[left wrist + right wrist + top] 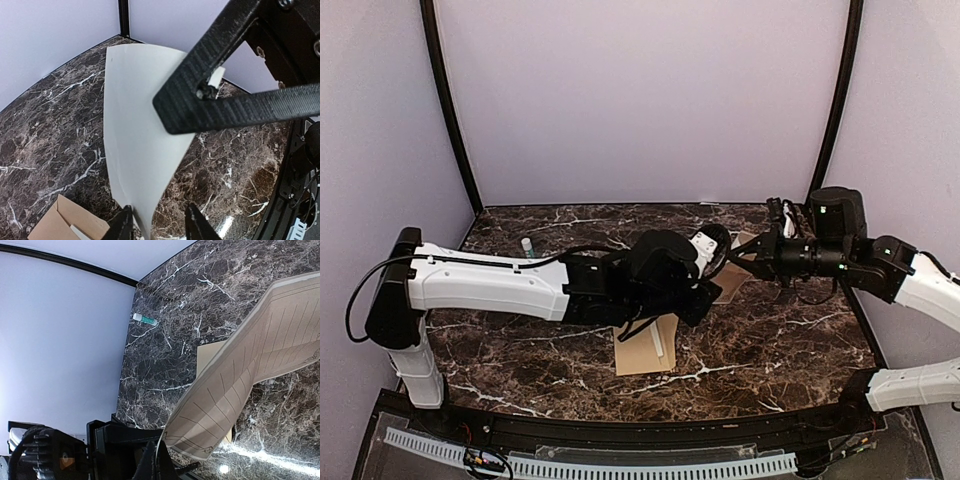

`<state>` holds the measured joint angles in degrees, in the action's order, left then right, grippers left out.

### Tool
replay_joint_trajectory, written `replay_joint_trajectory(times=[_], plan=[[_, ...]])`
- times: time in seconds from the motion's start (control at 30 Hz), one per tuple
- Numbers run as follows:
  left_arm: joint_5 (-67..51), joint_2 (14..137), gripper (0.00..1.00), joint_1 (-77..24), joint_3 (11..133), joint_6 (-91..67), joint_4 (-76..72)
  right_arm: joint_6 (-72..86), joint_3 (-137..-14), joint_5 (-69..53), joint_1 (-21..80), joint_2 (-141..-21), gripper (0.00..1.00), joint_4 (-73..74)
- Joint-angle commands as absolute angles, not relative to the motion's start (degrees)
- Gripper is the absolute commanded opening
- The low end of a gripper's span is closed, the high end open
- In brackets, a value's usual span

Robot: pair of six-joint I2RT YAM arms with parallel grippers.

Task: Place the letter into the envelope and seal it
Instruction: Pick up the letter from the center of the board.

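Note:
The letter (240,385) hangs in the air over the marble table, its lined side towards the right wrist camera and its plain pale back (135,125) towards the left one. My right gripper (157,460) is shut on one edge of it; its black fingers (215,95) cross the upper part of the left wrist view. My left gripper (160,226) stands with its jaws apart around the letter's lower corner, and a gap shows beside the paper. The brown envelope (645,345) lies flat on the table below, also visible in the left wrist view (65,222).
A small white glue stick (527,245) lies at the back left of the table, also in the right wrist view (145,319). Pale walls and black corner posts (450,110) close in the table. Both arms meet over the table's middle (720,265).

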<state>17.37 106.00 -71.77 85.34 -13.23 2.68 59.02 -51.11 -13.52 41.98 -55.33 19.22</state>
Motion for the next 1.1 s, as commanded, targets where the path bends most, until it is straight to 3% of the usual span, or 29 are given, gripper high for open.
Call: replay_joint_trajectory(times=[0.0,0.17,0.3,0.5,0.8,1.07], plan=[[23.0,105.9,0.29,-72.4,87.0,-11.4,4.0,59.2,-53.0,-13.4,42.5,-55.7,0.0,16.2],[24.8,105.9,0.06,-72.8,87.0,-10.9,3.8,59.2,-53.4,-13.4,42.5,-56.5,0.0,17.0],[24.3,105.9,0.0,-72.8,87.3,-11.1,4.5,59.3,-53.1,-12.4,42.5,-55.8,0.0,17.3],[20.4,103.3,0.0,-72.7,87.5,-15.7,7.1,57.9,-55.0,-10.7,42.5,-55.2,0.48,18.8],[0.9,93.9,0.0,-68.7,80.7,-25.4,6.2,50.6,-65.1,1.0,42.5,-54.5,0.83,32.2],[-11.1,79.1,0.0,-63.0,72.4,-30.8,7.1,48.3,-65.7,8.1,40.8,-52.2,0.96,36.4]])
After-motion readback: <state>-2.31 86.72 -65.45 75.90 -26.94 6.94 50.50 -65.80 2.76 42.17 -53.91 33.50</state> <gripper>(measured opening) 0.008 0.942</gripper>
